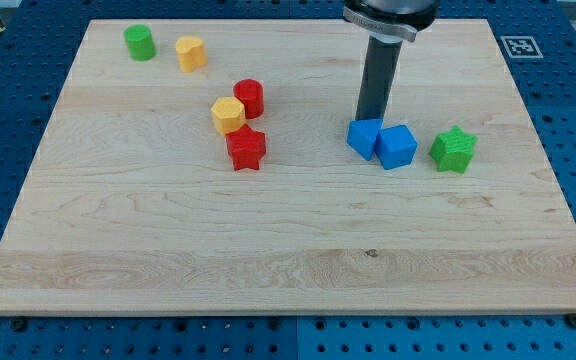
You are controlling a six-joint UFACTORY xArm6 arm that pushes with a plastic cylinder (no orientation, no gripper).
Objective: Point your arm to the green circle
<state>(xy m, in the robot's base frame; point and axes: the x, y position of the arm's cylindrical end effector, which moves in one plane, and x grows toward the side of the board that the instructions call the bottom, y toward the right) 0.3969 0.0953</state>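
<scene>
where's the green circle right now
The green circle sits near the board's top-left corner in the camera view, just left of the yellow block, far from my tip by the blue blocks.

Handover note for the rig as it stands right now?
My tip: right behind the two blue blocks, toward the view's right of centre; contact unclear.
Green circle: at the view's top left, with a yellow block just to its right.
Done: nothing; the tip is far from the target.
Left: travel across to the view's top left, passing above the red and yellow cluster.
</scene>
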